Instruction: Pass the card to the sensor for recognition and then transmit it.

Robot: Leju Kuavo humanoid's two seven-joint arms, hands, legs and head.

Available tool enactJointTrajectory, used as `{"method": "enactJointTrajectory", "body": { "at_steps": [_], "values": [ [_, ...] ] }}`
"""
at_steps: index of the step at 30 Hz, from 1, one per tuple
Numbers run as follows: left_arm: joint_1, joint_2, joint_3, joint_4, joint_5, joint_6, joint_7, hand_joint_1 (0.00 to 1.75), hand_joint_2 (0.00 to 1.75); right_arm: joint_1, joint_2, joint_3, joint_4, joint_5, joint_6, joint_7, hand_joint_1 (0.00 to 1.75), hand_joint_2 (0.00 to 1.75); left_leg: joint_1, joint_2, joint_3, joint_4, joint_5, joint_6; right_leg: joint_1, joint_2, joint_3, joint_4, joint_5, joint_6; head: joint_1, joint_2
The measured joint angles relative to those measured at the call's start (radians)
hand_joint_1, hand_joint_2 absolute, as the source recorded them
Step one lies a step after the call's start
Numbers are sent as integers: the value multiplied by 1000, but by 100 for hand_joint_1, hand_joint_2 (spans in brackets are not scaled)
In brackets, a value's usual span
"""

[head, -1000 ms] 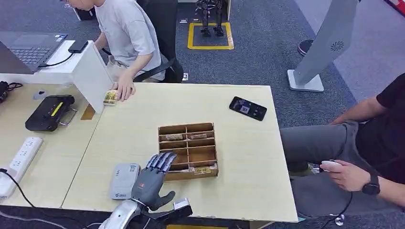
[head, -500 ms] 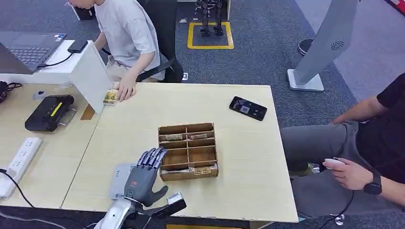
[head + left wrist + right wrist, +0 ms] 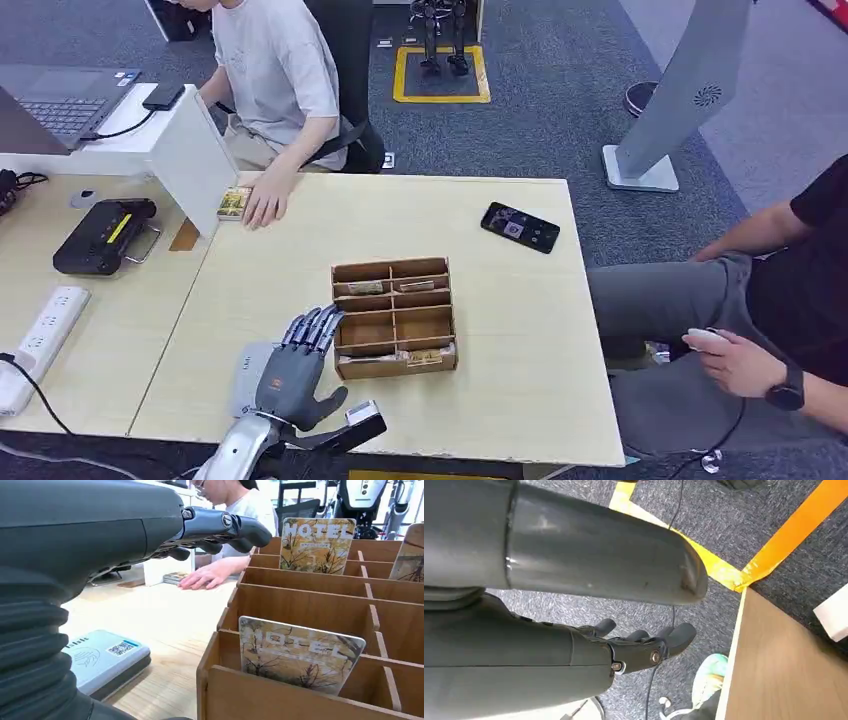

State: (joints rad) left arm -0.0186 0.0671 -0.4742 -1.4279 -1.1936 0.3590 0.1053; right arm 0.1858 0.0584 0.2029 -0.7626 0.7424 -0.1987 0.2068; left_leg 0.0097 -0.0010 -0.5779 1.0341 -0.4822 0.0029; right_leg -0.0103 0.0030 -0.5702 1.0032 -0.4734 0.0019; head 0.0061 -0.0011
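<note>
- left hand (image 3: 292, 372) hovers over the sensor (image 3: 102, 658), fingers spread, holding nothing
- hotel card (image 3: 298, 653) stands in the wooden organizer's (image 3: 394, 316) near row
- right hand (image 3: 644, 645) hangs empty, fingers loosely apart

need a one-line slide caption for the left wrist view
Left hand, empty with fingers extended, hovers beside the wooden divider tray holding hotel cards, with the grey card sensor on the table alongside.

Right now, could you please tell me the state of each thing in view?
Left robot hand: empty, fingers apart, above the table beside the box.
Right robot hand: empty, hanging above the floor.
Wooden box: cards standing in some compartments.
Sensor: flat on the table.
Phone: screen up.
</note>
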Motion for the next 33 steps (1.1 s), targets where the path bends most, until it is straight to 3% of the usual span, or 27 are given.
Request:
{"method": "enactJointTrajectory", "body": {
  "at_steps": [15,21,33],
  "values": [
    [12,-6,0,1,90,-3,-86,0,175,-4,-8,16,0,-12,-9,-1,0,0,0,0,0,0,0,0,0,0,0,0,0,0,0,0],
    [18,3,0,2,180,-42,-147,0,175,-9,-15,28,0,-23,-16,-3,0,0,0,0,0,0,0,0,0,0,0,0,0,0,0,0],
    [28,13,-1,2,189,-64,-150,0,175,-11,-22,46,0,-35,-16,-3,0,0,0,0,0,0,0,0,0,0,0,0,0,0,0,0]
  ]
}}
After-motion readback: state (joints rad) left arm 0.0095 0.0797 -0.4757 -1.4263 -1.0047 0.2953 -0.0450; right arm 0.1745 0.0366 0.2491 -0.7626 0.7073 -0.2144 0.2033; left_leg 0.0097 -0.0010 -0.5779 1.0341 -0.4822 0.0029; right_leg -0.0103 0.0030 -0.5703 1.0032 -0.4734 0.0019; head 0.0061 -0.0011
